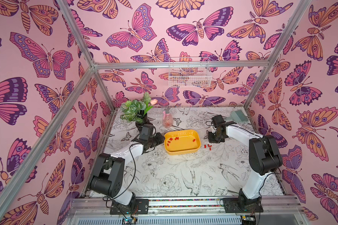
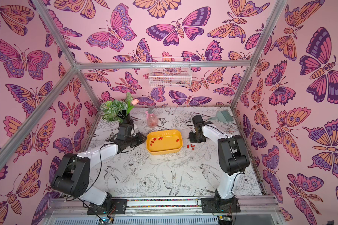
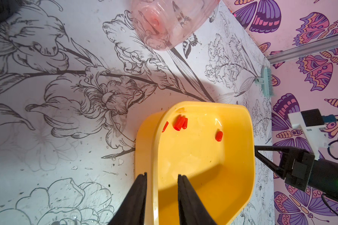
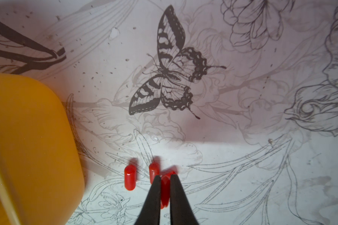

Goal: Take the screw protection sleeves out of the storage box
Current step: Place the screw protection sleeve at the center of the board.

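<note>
The bench [image 1: 183, 175] carries the storage box [image 1: 180, 152] at its middle, a little toward the far side. The left tool [image 3: 161, 174] straddles the box's left wall, one finger outside and one inside, but is not clamped on it. The right tool [image 4: 165, 176] hangs low over the bench just right of the box, pinched together on a held sleeve [image 4: 165, 187].

Several screw protection sleeves [image 3: 179, 123] lie in the box. A few more [image 4: 130, 180] sit on the bench under the right tool.

To set this one down well, I judge the right tool should go almost to the surface and part gently, beside the neighbours rather than onto them, since these caps likely roll. The left tool should keep the box from moving.

Only the right wrist view shows the red cap between the fingers. Only the left wrist view shows the straddled wall. Both top views show both groups at once.
</note>
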### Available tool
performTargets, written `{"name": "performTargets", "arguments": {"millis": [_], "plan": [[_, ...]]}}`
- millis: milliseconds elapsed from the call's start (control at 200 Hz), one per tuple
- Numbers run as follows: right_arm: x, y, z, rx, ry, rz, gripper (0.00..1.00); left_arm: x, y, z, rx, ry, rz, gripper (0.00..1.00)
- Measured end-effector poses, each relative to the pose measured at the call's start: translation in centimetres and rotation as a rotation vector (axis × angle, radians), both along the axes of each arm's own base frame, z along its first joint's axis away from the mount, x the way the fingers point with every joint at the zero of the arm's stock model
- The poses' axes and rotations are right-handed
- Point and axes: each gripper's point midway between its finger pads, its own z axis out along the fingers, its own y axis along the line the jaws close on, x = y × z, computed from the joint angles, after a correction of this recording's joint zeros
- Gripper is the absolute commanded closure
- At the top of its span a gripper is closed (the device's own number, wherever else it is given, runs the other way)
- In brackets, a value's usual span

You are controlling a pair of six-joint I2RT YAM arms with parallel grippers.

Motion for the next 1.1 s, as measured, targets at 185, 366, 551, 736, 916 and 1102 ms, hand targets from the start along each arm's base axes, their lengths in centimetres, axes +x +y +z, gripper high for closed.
{"name": "performTargets", "arguments": {"millis": [185,366,551,736,916,1102], "plan": [[-0.1,-0.1,-0.8,-0.006,0.02,0.001,0.85,0.0,0.0,0.0,0.0,0.0,0.0,0.68],[-0.1,-0.1,-1.6,-0.012,0.038,0.001,0.85,0.0,0.0,0.0,0.0,0.0,0.0,0.68],[0.1,0.0,-2.3,-0.016,0.053,0.001,0.85,0.0,0.0,0.0,0.0,0.001,0.0,0.68],[0.3,0.1,-2.2,-0.016,0.05,0.004,0.84,0.0,0.0,0.0,-0.001,0.0,-0.001,0.68],[0.5,0.1,-2.1,-0.016,0.044,0.01,0.83,0.0,-0.1,0.0,-0.003,0.0,-0.002,0.67],[0.9,0.3,-2.1,-0.016,0.04,0.016,0.83,0.0,-0.1,-0.2,-0.002,0.004,-0.003,0.68]]}}
